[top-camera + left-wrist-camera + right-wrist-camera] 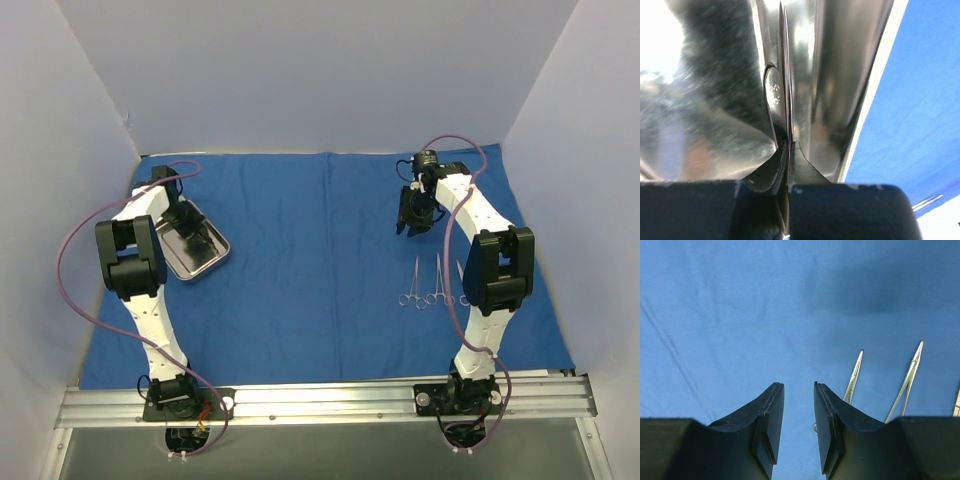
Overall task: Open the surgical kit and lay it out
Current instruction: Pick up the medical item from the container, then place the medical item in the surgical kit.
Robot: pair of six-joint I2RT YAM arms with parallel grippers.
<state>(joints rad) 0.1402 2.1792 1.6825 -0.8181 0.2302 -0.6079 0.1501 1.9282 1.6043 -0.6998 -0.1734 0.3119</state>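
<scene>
— On the blue cloth (320,300), left side: where is the steel tray (195,262)?
— Flat on the cloth. The left gripper (788,145) is closed on a thin steel instrument (785,75) inside it.
— Right side?
— Three instruments (438,280) lie side by side. The right gripper (799,387) hovers above the cloth, fingers slightly apart and empty.

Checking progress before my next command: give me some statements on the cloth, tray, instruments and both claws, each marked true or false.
1. The cloth lies spread open over the table. True.
2. The instruments lie inside the tray. False: they lie side by side on the cloth at the right, far from the tray.
3. The left claw is shut on the tray's thin edge. True.
4. The right claw holds an instrument. False: it is open and empty above the cloth, with the instruments beside it.
</scene>
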